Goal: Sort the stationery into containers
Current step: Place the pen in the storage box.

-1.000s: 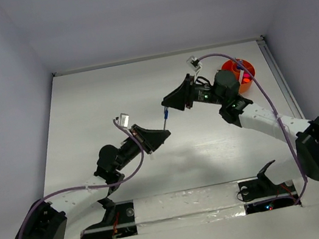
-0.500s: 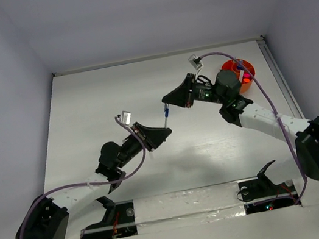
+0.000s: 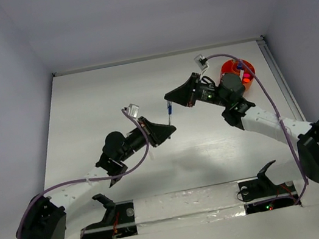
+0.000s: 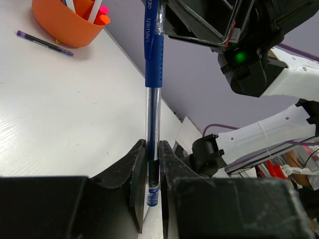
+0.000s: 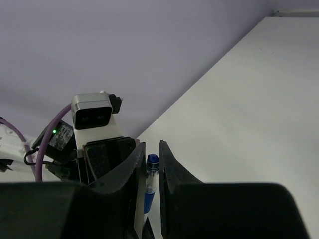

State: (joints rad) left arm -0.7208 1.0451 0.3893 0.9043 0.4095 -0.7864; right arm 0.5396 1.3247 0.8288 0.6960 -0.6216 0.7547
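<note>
Spanning most of the top view, the white table (image 3: 93, 94) carries both arms, which reach toward each other above its middle. The left arm (image 3: 84, 185) stretches up from the near left corner, and the right arm (image 3: 271, 124) bends in from the near right. A purple cable (image 3: 268, 85) loops along the right arm.

The left end effector (image 3: 171, 131) and the right end effector (image 3: 169, 100) meet tip to tip, with one blue pen (image 3: 170, 112) standing nearly upright between them, off the table. In the left wrist view, the left end effector (image 4: 152, 174) has its jaws drawn in to the width of the pen (image 4: 153, 74), and its fingers (image 4: 135, 184) press on the clear lower barrel from both sides. The right end effector (image 4: 167, 22) holds the same pen higher up, above the blue grip section. The right wrist view shows that end effector (image 5: 152, 167) likewise narrowed to pen width, with the pen's blue-tipped end (image 5: 152, 160) showing between its fingers (image 5: 170, 167).

The orange cup (image 3: 245, 76) sits at the far right of the table, partly hidden behind the right arm's wrist. Seen from the left wrist, the cup (image 4: 65, 25) holds a pink marker (image 4: 102, 10) and other sticks standing upright. A thin purple pen (image 4: 45, 43) lies flat on the table just beside the cup.
</note>
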